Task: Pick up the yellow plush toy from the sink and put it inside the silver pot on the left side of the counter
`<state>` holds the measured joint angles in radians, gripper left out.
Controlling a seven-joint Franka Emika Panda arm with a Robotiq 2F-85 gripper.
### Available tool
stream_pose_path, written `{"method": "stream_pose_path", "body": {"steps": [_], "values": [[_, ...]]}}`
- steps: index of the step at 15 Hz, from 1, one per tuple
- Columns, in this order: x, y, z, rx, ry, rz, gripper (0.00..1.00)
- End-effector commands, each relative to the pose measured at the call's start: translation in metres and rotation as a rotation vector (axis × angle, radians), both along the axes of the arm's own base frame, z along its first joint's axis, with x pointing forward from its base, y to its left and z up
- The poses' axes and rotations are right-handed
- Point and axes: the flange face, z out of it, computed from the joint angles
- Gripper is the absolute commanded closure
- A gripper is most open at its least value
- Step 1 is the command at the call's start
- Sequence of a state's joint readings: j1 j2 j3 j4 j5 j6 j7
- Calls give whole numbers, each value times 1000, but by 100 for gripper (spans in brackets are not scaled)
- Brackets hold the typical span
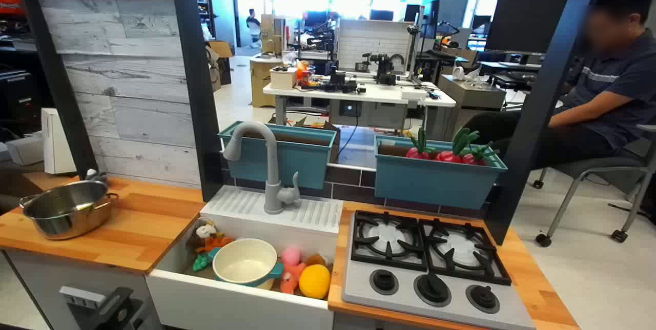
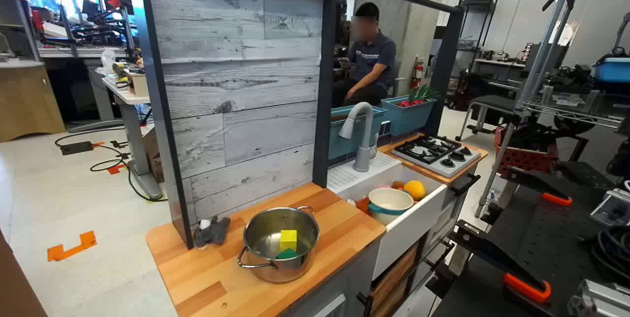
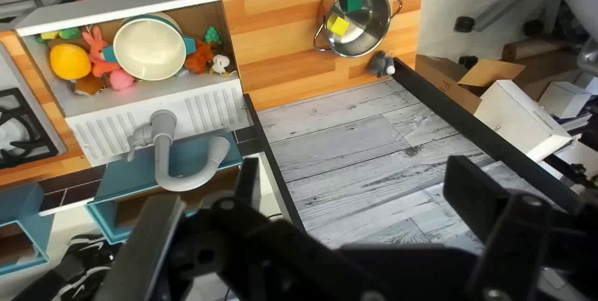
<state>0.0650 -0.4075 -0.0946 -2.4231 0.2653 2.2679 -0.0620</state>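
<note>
Black two-fingered hand (image 3: pixel 353 175) spread wide. In wrist view, well up-left of hand: round yellow-orange plush toy (image 3: pixel 70 61), in white rectangular sink (image 3: pixel 117 6); up from hand: round silver metal pot (image 3: pixel 369 21) (yellow block (image 3: pixel 338 25), green block (image 3: pixel 353 2) inside) on light-brown wooden desk (image 3: pixel 275 30).

Your yellow plush toy (image 1: pixel 314 281) shows a plain, warm yellow-orange, and your silver pot (image 1: pixel 66 226) a grey metallic shine. You see a bright yellow block (image 2: pixel 288 239) and a green block (image 2: pixel 287 254). The counter (image 1: pixel 154 212) is orange-brown in lighter and darker strips; the sink (image 1: pixel 241 309) is white, its faucet (image 1: pixel 271 166) grey. Your gripper (image 3: pixel 357 184) is mostly black. You also see pale grey boards (image 1: pixel 128 74) streaked with dark grain, teal planters (image 1: pixel 307 163), a cream pot (image 1: pixel 245 263) with teal handles (image 1: pixel 277 271), and a grey stovetop (image 1: pixel 359 294) with black grates (image 1: pixel 388 263).
</note>
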Motion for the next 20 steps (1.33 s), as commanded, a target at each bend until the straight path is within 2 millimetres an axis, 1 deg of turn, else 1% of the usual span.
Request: {"method": "stream_pose_path", "body": {"steps": [1,3,6,10,13,20], "values": [[0,0,1,0,0,0,0],[6,-3,-1,-2,-2,-11,0],[21,-13,-12,-3,1,-39,0],[51,-29,-32,-6,-8,-104,0],[82,-49,-57,-10,-1,-179,0],[162,-113,-140,12,209,-328,0]]}}
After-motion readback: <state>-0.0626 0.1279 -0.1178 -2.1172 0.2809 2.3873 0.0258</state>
